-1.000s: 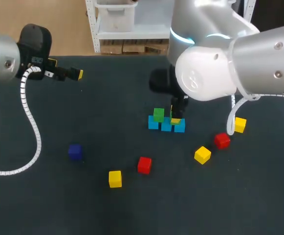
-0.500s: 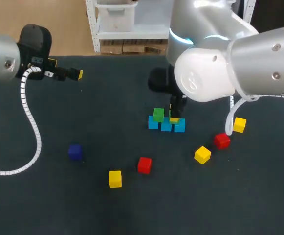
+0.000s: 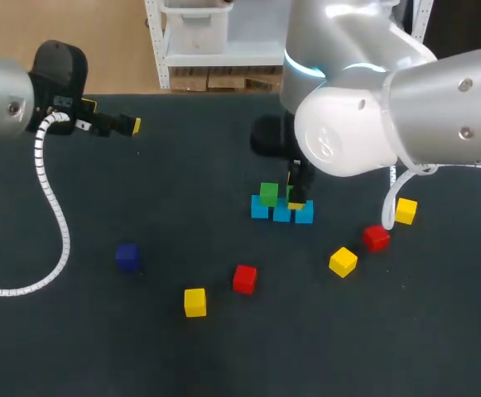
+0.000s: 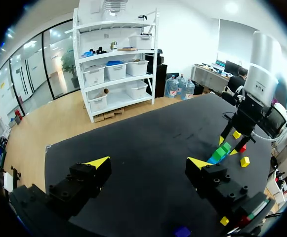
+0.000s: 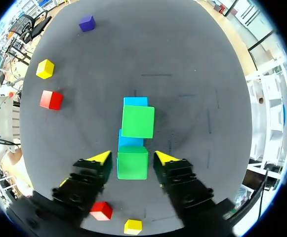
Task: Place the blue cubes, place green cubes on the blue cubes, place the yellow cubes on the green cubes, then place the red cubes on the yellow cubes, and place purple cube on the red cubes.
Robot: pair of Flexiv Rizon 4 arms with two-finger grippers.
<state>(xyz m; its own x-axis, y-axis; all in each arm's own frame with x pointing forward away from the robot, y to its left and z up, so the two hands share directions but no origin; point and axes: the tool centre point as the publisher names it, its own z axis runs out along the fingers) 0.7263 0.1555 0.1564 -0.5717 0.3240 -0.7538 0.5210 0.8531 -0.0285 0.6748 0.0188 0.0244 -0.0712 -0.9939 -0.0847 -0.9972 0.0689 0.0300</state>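
Note:
Three light blue cubes (image 3: 260,208) lie in a row mid-table. One green cube (image 3: 268,194) sits on the row's left end. A second green cube (image 5: 132,165) rests on the blue cubes (image 5: 128,139) between the fingers of my right gripper (image 5: 132,158), which stands open with a thin gap on each side. In the head view the right gripper (image 3: 296,201) comes straight down on the row and hides most of that cube. My left gripper (image 3: 124,126) hovers open and empty over the far left of the table, also seen as the gripper (image 4: 148,163) in its wrist view.
Loose cubes lie on the dark mat: a purple one (image 3: 126,255) at the left, a red (image 3: 244,279) and a yellow (image 3: 194,302) in front, and a yellow (image 3: 343,261), a red (image 3: 376,237) and another yellow (image 3: 405,210) at the right.
My right gripper's fingers have spread apart from the green cube, which stays on the blue row. The left arm has not moved.

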